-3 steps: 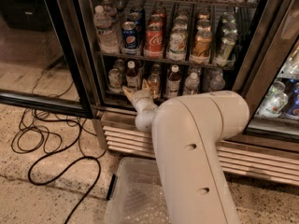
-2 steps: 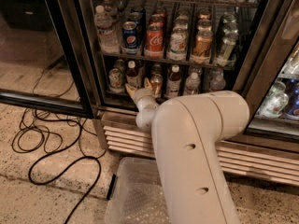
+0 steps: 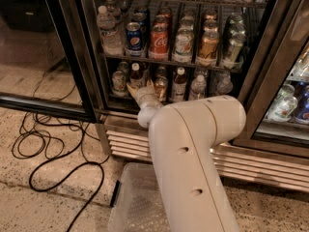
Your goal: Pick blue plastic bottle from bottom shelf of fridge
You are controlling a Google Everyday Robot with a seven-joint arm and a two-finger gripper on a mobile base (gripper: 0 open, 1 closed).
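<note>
The fridge point(image 3: 72, 47) stands open ahead, with a black frame and wire racks. The bottom shelf point(image 3: 116, 96) holds a row of small bottles and cans. The blue plastic bottle point(image 3: 136, 74), with a white cap and dark reddish-brown body, stands second from the left. My gripper point(image 3: 140, 85) is at the shelf's front edge, right in front of this bottle's lower body. Its fingers are spread open, one on each side, and hold nothing. My pale arm point(image 3: 193, 149) hides the shelf front to the right.
A patterned can point(image 3: 119, 80) stands left of the target and an amber can point(image 3: 161, 85) right of it. Another dark bottle point(image 3: 179, 84) stands further right. Soda cans point(image 3: 159, 40) fill the rack above. Black cables point(image 3: 53, 144) lie on the floor at left. The steel base grille point(image 3: 126, 141) is below.
My gripper has moved a little forward, to the target bottle's base. The bottles have not moved.
</note>
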